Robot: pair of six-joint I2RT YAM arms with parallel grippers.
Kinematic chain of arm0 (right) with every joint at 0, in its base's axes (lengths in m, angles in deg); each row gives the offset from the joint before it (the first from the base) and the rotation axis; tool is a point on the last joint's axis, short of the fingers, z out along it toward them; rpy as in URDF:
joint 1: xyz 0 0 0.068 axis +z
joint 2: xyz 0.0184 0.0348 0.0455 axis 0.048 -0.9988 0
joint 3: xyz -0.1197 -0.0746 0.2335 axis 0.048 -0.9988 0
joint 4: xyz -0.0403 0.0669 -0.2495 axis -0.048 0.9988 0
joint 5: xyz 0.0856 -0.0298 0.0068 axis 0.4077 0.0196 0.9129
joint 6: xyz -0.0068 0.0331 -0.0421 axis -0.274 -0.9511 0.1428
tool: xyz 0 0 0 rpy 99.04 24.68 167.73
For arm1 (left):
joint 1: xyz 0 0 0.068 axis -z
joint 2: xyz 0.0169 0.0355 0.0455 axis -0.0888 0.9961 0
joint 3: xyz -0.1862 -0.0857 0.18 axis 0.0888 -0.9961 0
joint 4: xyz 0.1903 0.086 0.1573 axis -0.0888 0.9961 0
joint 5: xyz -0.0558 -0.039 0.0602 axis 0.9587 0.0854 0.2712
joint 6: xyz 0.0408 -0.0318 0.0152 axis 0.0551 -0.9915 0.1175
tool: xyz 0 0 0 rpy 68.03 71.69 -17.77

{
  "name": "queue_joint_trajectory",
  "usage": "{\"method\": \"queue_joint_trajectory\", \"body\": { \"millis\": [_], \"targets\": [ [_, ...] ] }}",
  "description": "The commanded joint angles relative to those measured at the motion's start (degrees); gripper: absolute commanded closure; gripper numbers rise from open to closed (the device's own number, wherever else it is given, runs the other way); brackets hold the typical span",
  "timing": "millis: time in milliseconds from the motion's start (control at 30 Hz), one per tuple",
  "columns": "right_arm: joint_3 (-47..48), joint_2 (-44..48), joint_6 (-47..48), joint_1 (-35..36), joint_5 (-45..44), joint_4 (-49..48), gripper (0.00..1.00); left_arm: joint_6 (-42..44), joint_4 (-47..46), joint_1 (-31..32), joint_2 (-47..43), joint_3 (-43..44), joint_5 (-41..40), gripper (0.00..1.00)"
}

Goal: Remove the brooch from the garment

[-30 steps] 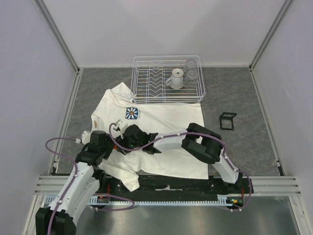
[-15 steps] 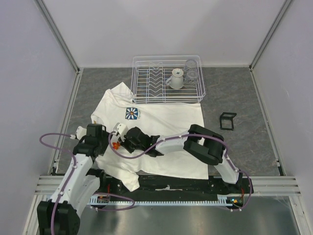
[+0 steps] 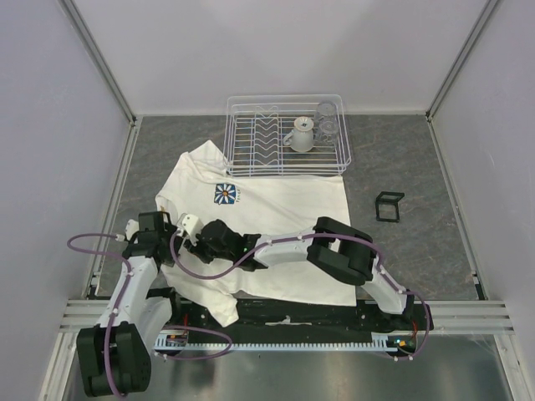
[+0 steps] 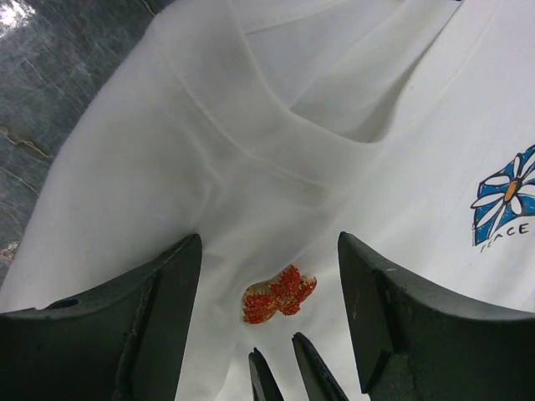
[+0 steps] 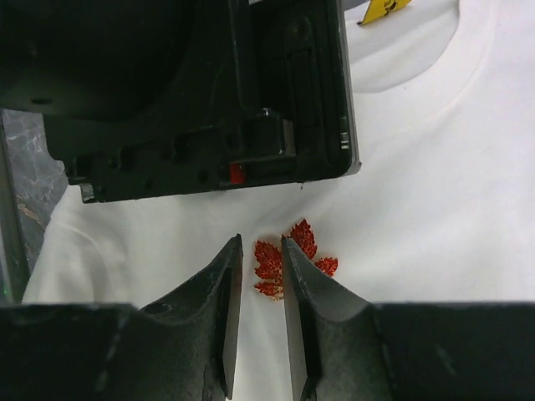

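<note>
The white T-shirt garment [image 3: 284, 213] lies flat on the table, and its blue daisy logo [image 3: 225, 194] faces up. The orange-red leaf brooch [image 4: 280, 294] is pinned to the cloth near the collar. My left gripper [image 4: 269, 251] is wide open, one finger on each side of the brooch and above it. My right gripper [image 5: 261, 244] faces it with only a narrow gap between its jaws. The right fingertips [image 4: 311, 365] are just short of the brooch [image 5: 269, 261], not holding it. In the top view both grippers meet at the shirt's left side [image 3: 194, 238] and hide the brooch.
A white wire dish rack [image 3: 251, 142] stands behind the shirt and holds a white cup [image 3: 301, 134] and a glass [image 3: 328, 125]. A small black frame [image 3: 389, 206] stands on the grey table to the right. The left gripper's black body [image 5: 192, 92] fills the top of the right wrist view.
The left gripper has moved slightly left, still over the brooch. The right gripper has followed it leftward across the shirt to the brooch.
</note>
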Motion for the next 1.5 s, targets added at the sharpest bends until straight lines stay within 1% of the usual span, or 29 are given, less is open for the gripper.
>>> {"method": "queue_joint_trajectory", "body": {
  "millis": [0,233,367,500,667,767,933,967,1133,1200,1333,1467],
  "targets": [
    [3.42,-2.93,2.46,0.68,-1.89,1.88,0.67,2.69,-2.51,-1.05,0.16,-0.8,2.63,0.27],
    [5.18,-5.57,3.17,1.11,-4.18,3.37,0.66,2.51,-0.85,-1.31,-1.77,-1.59,2.72,0.26],
    [5.89,-6.45,4.04,1.73,-5.58,4.52,0.59,2.42,-0.14,-1.4,-2.83,-1.33,2.28,0.26],
    [6.33,-7.33,4.66,2.78,-9.27,5.48,0.52,2.51,0.21,-1.49,-2.48,-0.97,2.54,0.26],
    [5.98,-7.51,4.14,3.14,-17.17,5.48,0.51,2.51,0.56,-1.58,-3.0,-0.97,2.46,0.26],
    [5.63,-7.77,3.78,3.14,-19.99,4.78,0.53,2.95,0.91,-1.49,-3.27,-0.89,2.54,0.27],
    [5.98,-8.3,3.61,3.14,-20.35,3.99,0.57,3.04,1.26,-1.58,-4.06,-0.89,2.54,0.28],
    [5.98,-8.21,3.43,3.14,-20.35,3.73,0.59,3.04,1.27,-1.49,-4.5,-0.89,2.63,0.29],
    [6.07,-6.46,1.59,3.14,-18.69,2.5,0.66,4.27,1.62,-1.58,-6.17,-0.18,2.28,0.29],
    [5.98,-5.4,-0.07,3.14,-17.98,1.88,0.67,4.62,2.23,-1.49,-6.52,0.34,1.93,0.29],
    [5.8,-3.82,-1.83,3.14,-16.14,1.27,0.73,5.5,2.85,-1.58,-6.61,1.31,1.49,0.29],
    [3.7,-1.71,-4.3,3.14,-13.94,-1.98,0.75,7.08,2.85,-1.49,-6.96,2.28,2.02,0.3]
  ]
}}
